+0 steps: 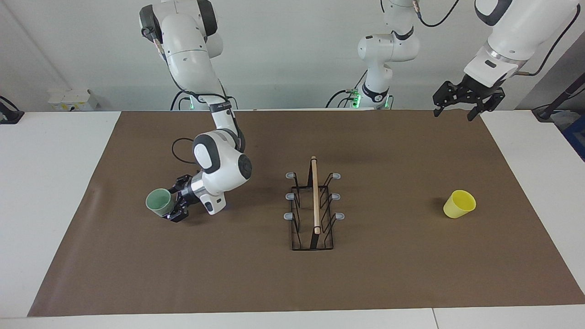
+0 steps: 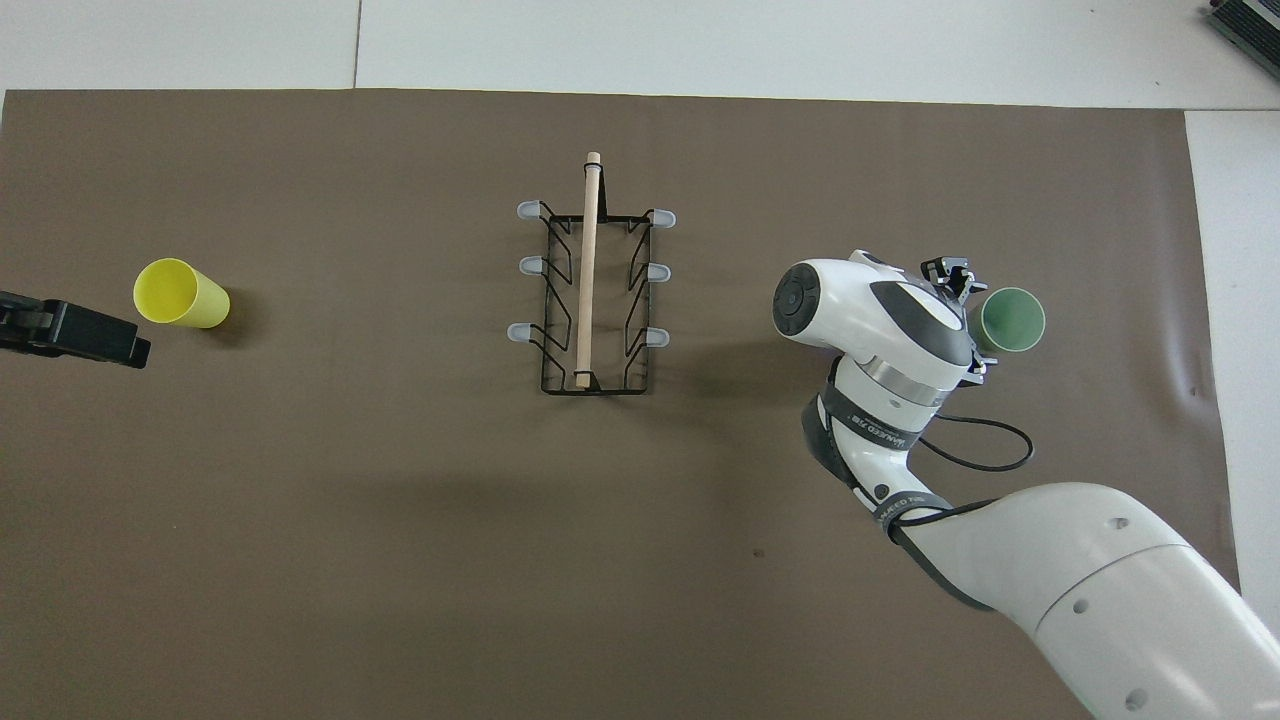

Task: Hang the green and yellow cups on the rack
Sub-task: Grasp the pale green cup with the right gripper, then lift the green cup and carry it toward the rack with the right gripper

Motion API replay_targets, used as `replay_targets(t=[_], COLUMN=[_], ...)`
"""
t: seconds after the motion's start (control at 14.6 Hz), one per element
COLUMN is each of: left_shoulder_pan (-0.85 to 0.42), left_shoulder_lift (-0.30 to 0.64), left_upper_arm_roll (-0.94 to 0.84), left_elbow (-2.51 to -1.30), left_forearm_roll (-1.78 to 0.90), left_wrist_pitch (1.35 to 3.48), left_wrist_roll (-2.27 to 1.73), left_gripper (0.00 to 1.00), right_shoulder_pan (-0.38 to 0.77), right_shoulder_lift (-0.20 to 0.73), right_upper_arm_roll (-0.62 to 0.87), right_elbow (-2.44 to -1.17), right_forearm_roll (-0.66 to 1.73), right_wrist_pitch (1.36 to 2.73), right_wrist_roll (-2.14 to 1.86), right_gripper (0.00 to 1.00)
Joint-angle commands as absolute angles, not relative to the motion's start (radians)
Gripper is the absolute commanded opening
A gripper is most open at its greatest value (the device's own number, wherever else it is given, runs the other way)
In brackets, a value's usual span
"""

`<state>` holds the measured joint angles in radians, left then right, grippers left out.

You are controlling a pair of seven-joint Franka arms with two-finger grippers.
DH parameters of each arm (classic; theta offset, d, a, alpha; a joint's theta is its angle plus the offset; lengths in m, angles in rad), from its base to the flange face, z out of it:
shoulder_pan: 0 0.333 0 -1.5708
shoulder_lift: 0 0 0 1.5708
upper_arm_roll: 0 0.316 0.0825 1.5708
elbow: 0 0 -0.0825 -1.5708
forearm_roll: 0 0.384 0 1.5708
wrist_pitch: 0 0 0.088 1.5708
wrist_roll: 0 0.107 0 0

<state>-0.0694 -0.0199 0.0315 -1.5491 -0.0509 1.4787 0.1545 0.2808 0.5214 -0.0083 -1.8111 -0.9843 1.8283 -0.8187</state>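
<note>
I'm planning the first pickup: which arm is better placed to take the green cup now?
The right. Its right gripper is open, low beside the green cup, fingers either side of its wall. The left gripper waits raised at the mat's edge near its base, closer to the yellow cup.

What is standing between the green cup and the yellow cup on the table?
In both views, between the green cup and the yellow cup are the right gripper beside the green cup, then the rack.

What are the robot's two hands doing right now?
Right gripper: open, fingers on either side of the green cup, not gripping.
Left gripper: open, holding nothing, waiting in the air.
</note>
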Motion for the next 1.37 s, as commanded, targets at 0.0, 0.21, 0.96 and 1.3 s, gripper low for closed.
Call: replay_targets(t=[0.0,0.21,0.96,1.3], left_shoulder_pan=[-0.067,-0.072,-0.089,-0.092], left_shoulder_lift=[-0.041,-0.041,-0.049,-0.038], left_upper_arm_roll=[0.028,0.026,0.025,0.026], left_elbow=[-1.568,-1.568,-1.580,-1.572], left_forearm_roll=[-0.035,-0.035,-0.035,-0.037], left_wrist_pitch=[1.471,1.476,1.477,1.528], left_wrist_roll=[0.144,0.144,0.138,0.140], left_gripper=[1.00,1.00,1.00,1.00], right_shoulder_pan=[0.256,0.247,0.219,0.226], right_shoulder_lift=[0.479,0.466,0.472,0.485], right_upper_arm_roll=[-0.002,-0.002,0.000,0.000], right_elbow=[-1.877,-1.913,-1.876,-1.686], right_forearm_roll=[-1.025,-1.072,-1.086,-0.736], right_wrist_pitch=[1.882,1.902,1.934,1.872], right_wrist_roll=[-0.824,-0.807,-0.767,-0.768], right_gripper=[1.00,1.00,0.00,0.00])
